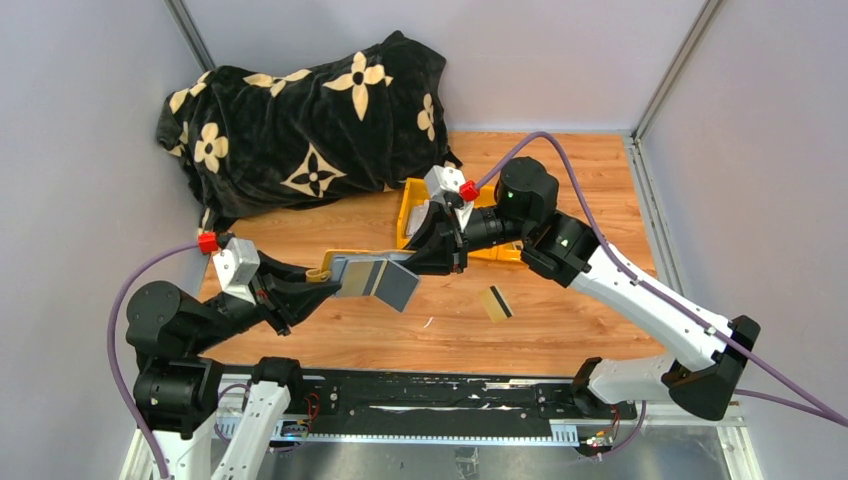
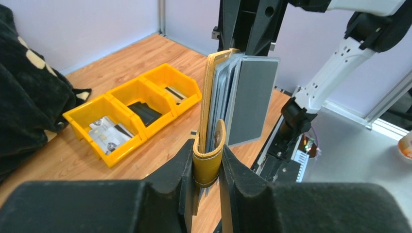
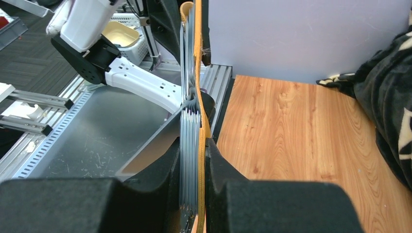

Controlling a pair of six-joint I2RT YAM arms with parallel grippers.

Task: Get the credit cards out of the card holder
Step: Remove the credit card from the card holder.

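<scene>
left gripper (image 2: 208, 187) and right gripper (image 3: 193, 167) clamp the card holder (image 1: 372, 277); yellow bin (image 2: 128, 145) holds cards (image 2: 108, 133), 1 black item (image 2: 145, 112).

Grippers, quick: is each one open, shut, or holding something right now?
Left gripper: shut on the tab end of the mustard-tan folding card holder.
Right gripper: shut on that holder's opposite end, grey pocket pages included.

We see a wooden tabletop (image 1: 450, 335). On it lie a black flowered fabric blanket (image 1: 300, 120), a yellow plastic three-compartment bin (image 2: 121, 149) and a tan-gold black-striped card (image 1: 496, 303).
</scene>
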